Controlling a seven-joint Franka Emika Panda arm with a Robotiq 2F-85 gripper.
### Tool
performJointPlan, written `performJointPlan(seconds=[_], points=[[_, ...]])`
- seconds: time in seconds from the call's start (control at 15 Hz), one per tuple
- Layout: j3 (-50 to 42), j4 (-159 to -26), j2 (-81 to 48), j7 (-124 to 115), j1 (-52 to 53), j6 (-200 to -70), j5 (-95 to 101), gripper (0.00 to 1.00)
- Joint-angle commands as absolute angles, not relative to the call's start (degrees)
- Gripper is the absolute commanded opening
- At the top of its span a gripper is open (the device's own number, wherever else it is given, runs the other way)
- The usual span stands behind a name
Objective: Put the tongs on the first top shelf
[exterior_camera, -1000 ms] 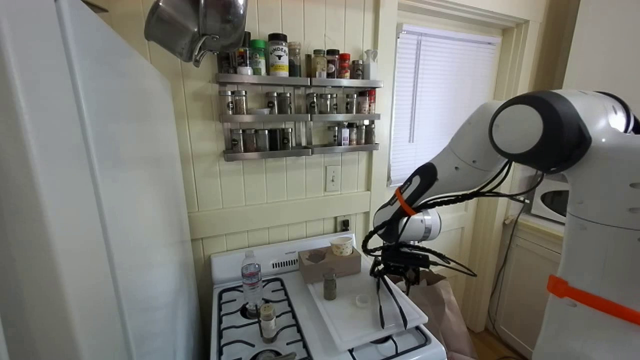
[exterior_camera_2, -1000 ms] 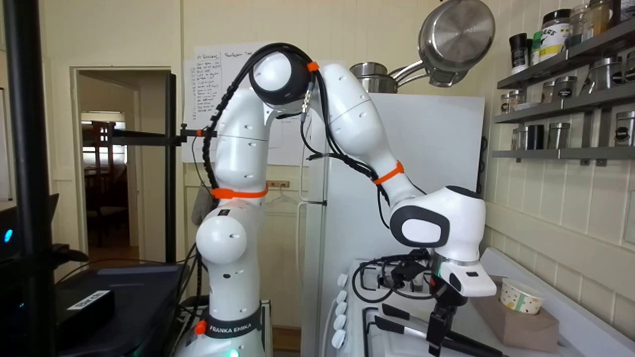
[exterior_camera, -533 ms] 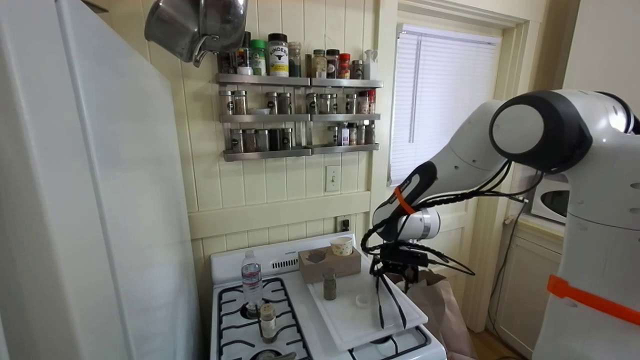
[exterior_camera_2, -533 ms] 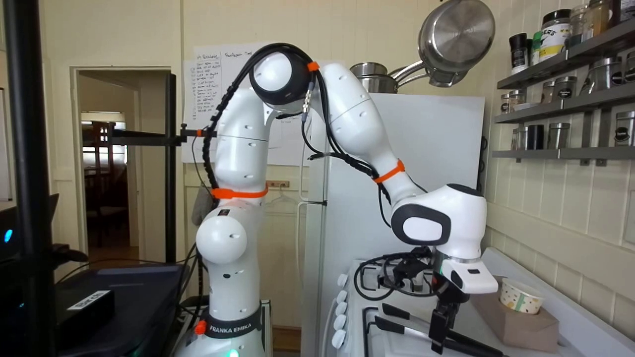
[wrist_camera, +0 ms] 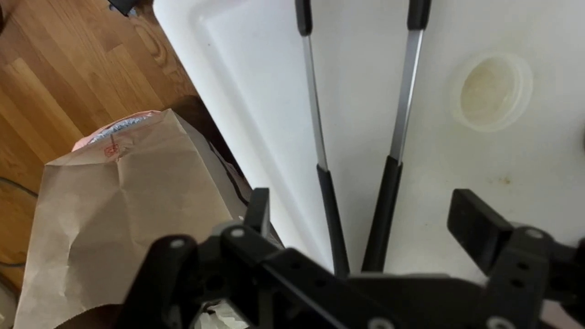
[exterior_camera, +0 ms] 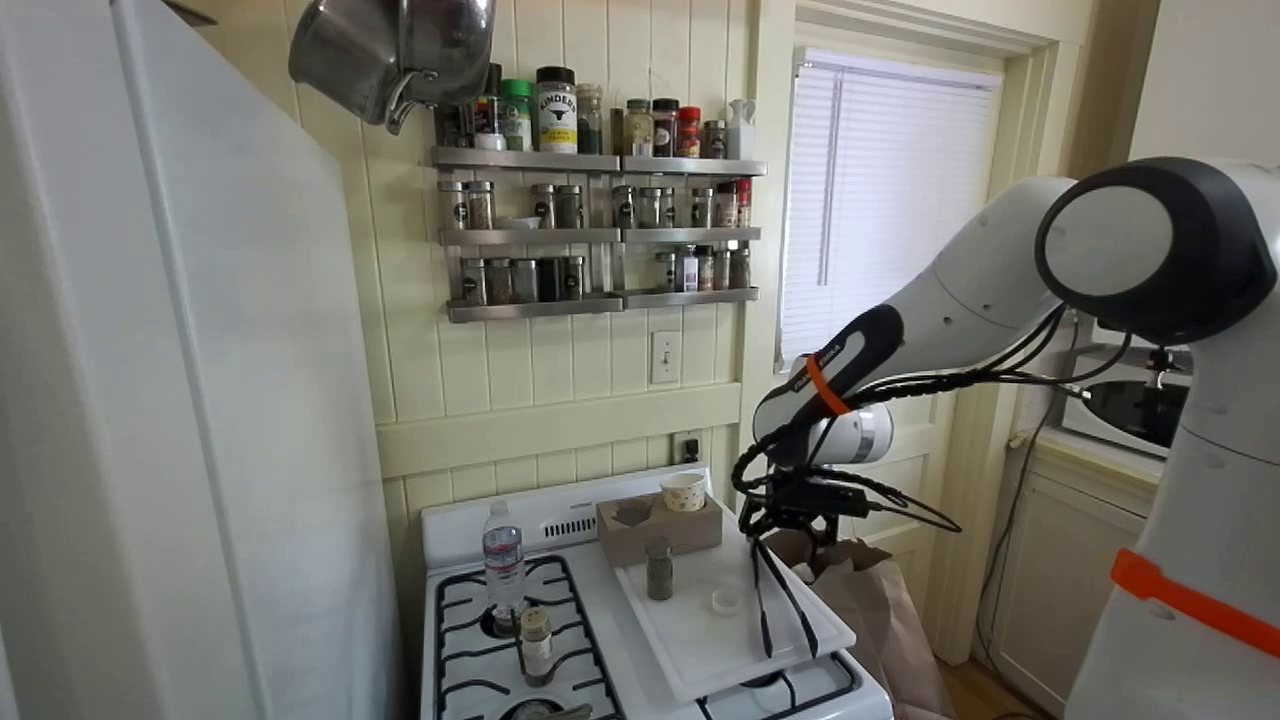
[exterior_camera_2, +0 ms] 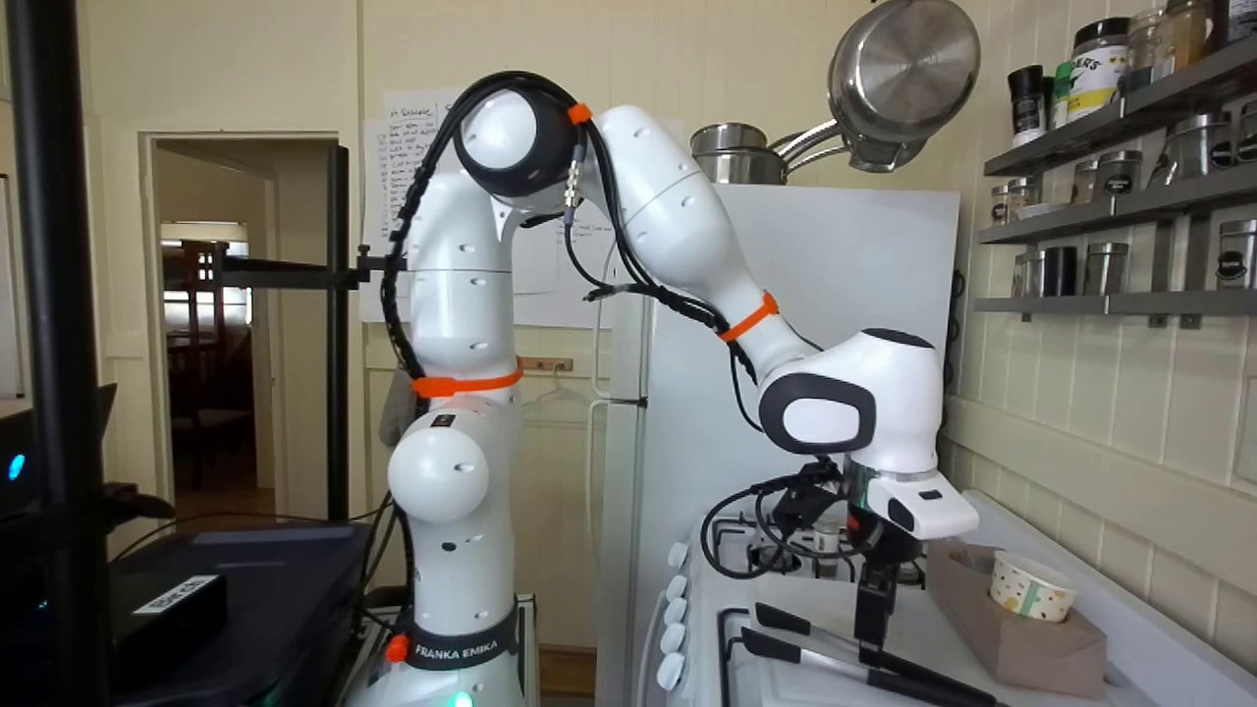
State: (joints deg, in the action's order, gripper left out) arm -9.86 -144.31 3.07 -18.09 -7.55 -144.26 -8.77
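Cream panelled wall (exterior_camera: 560, 410) bears the top shelf (exterior_camera: 525, 161), metal-fronted and lined with assorted bottles (exterior_camera: 557, 110), in both exterior views; below, on the glossy surface (exterior_camera: 628, 650), a smooth white tray (exterior_camera: 690, 640) carries the tongs (wrist_camera: 404, 105), their slim silvery shafts set between black ends; the hand (wrist_camera: 367, 212) hangs above them, fingers spread wide, gripping nothing; the wrist view alone shows a red mark (wrist_camera: 111, 150) on the creased brown paper bag (wrist_camera: 128, 196); an exterior view alone, the slatted blind (exterior_camera: 890, 200).
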Motion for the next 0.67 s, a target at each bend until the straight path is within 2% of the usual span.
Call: performJointPlan(seconds=[0.0,0.47,0.6], points=[[-9.36,-145.71,3.37,-15.62,-8.17,-143.98,-7.78,1.0],[-10.45,-149.42,5.12,-17.03,-10.16,-144.03,-4.7,0.99],[-11.01,-149.97,5.28,-16.83,-10.98,-144.27,-4.8,0.78]])
